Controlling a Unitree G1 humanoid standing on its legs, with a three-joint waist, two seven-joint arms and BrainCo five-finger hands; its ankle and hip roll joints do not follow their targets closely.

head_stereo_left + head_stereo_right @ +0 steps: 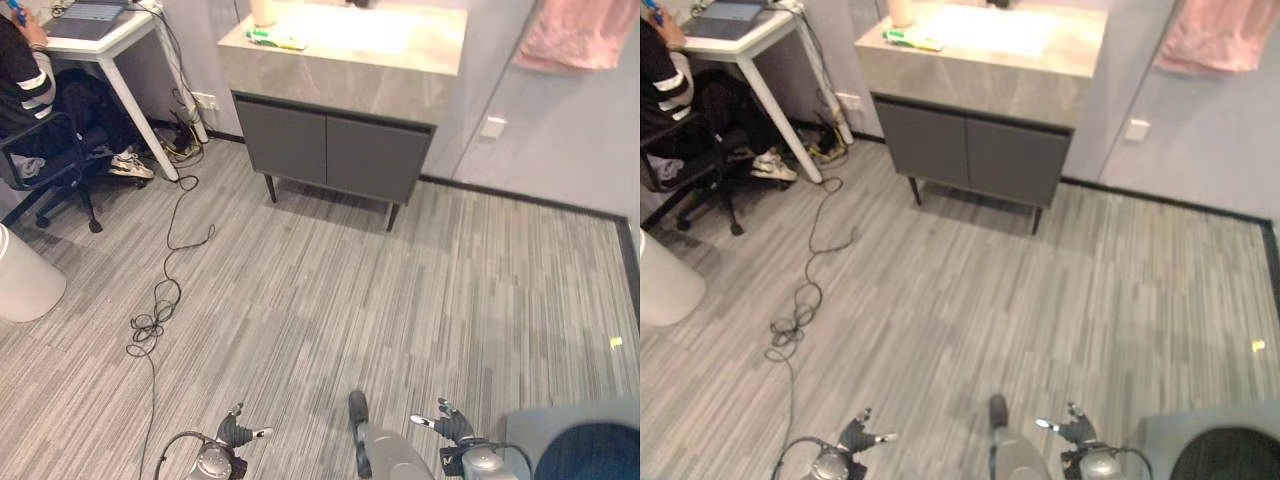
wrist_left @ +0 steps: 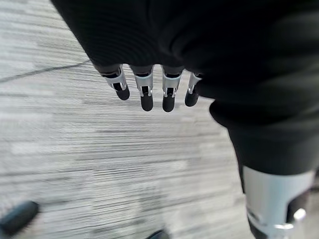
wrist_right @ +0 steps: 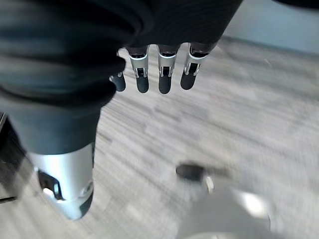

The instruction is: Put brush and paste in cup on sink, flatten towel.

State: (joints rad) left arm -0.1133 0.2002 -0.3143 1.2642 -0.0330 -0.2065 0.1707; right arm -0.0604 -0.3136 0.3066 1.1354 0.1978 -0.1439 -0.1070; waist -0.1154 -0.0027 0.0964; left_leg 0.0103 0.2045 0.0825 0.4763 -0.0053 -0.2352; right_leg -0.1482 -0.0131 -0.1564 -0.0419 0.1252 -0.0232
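Hanging low over the floor, well short of the sink cabinet (image 1: 330, 140), the left hand (image 1: 238, 432) and right hand (image 1: 455, 424) are empty, fingers relaxed. On its countertop, the green paste (image 1: 277, 39) lies beside the cup (image 1: 263, 12); the pink towel (image 1: 570, 35) hangs on the wall to its right.

On the far worktop (image 1: 400, 60), the cup (image 1: 262, 10) is cut off by the picture's top edge. The green item (image 1: 278, 39) beside it looks like a toothpaste tube. The pink towel (image 1: 575, 35) at far right is cut off above.
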